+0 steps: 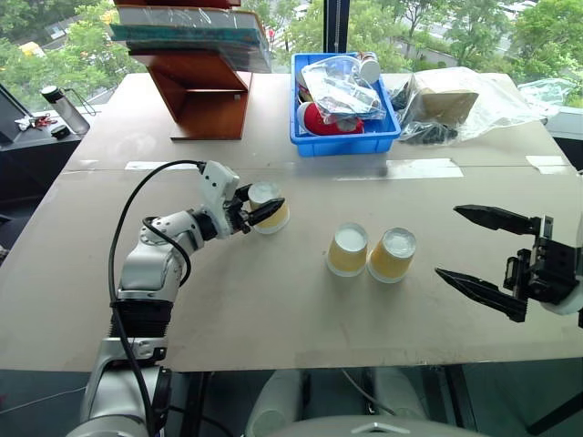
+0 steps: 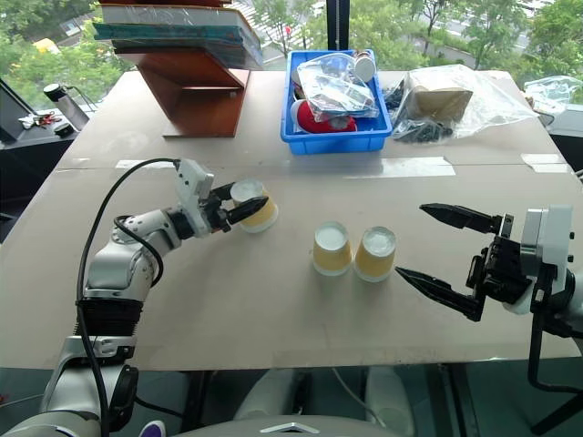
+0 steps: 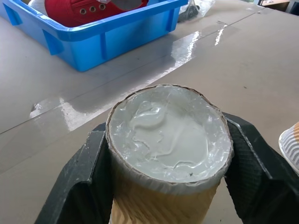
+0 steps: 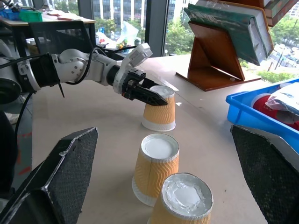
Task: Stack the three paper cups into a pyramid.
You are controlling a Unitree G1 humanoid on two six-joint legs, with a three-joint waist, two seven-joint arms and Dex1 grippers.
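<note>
Yellow-tan paper cups stand upside down on the brown table (image 1: 273,319), white bases up. Two of them, the middle cup (image 1: 348,248) and the right cup (image 1: 393,254), sit side by side and just touching near the table's centre, forming a base row. The third cup (image 1: 269,207) stands well apart to their left, upright on its rim, and the left gripper (image 1: 258,208) has its black fingers clamped on both sides of it near the top. That cup has to travel rightward and up to land on the seam between the pair, so the left arm is plainly the one placed to carry it. The right gripper (image 1: 487,258) hangs with its jaws spread wide and empty, just to the right of the pair and pointing toward them. Beyond, a blue bin (image 1: 346,138), a wooden stand (image 1: 205,96) and a plastic bag (image 1: 474,100) lie along the far side, clear of the path. Nothing stands between the held cup and the pair.
</note>
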